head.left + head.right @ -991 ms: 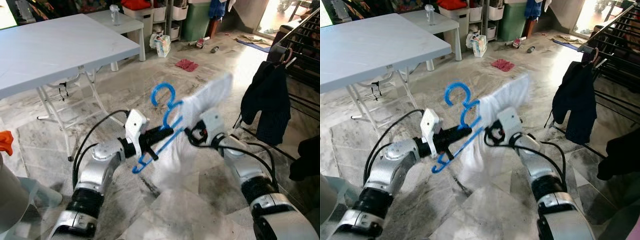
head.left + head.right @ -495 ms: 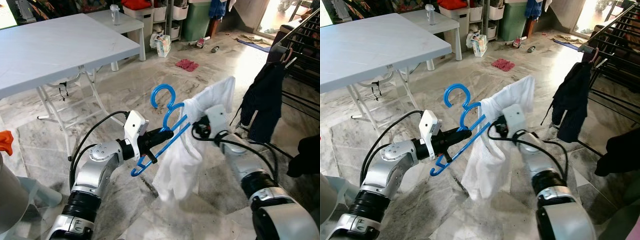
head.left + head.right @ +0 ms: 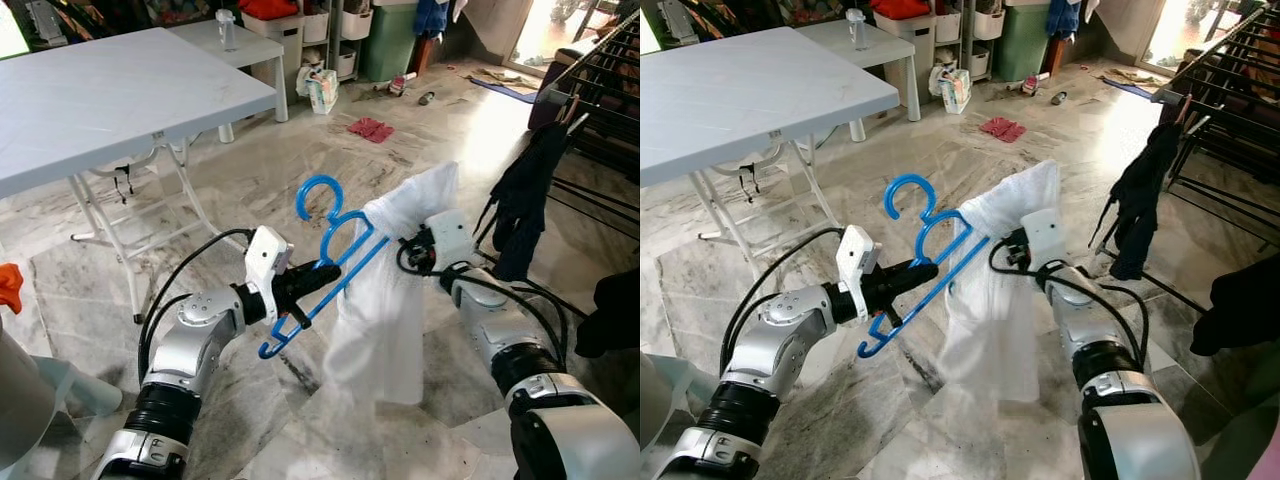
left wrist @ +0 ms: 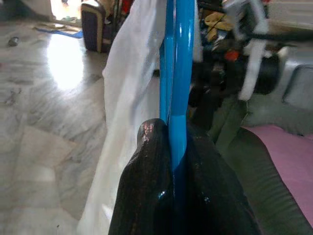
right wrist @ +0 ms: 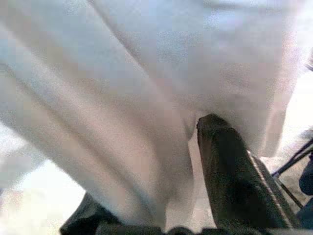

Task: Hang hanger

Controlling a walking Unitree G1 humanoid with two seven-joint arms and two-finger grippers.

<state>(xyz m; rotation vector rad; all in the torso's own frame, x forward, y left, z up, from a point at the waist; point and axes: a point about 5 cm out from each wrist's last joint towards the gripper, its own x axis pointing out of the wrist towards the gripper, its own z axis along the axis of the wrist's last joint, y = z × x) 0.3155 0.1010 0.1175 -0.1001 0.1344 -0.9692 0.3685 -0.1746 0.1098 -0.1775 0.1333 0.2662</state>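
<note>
the left gripper point(image 3: 312, 281) is pinched on the lower bar of the blue hanger point(image 3: 335, 262), held in the air over the marble floor point(image 3: 250, 170). the hanger slants up from the fingers, its hook topmost. a white cloth point(image 3: 385, 300) drapes over its far end and hangs down. the right gripper point(image 5: 161, 205) has its fingers open at a fold of that cloth, just beside the hanger's end.

Both arms raised, only the left jaws clamped.
</note>
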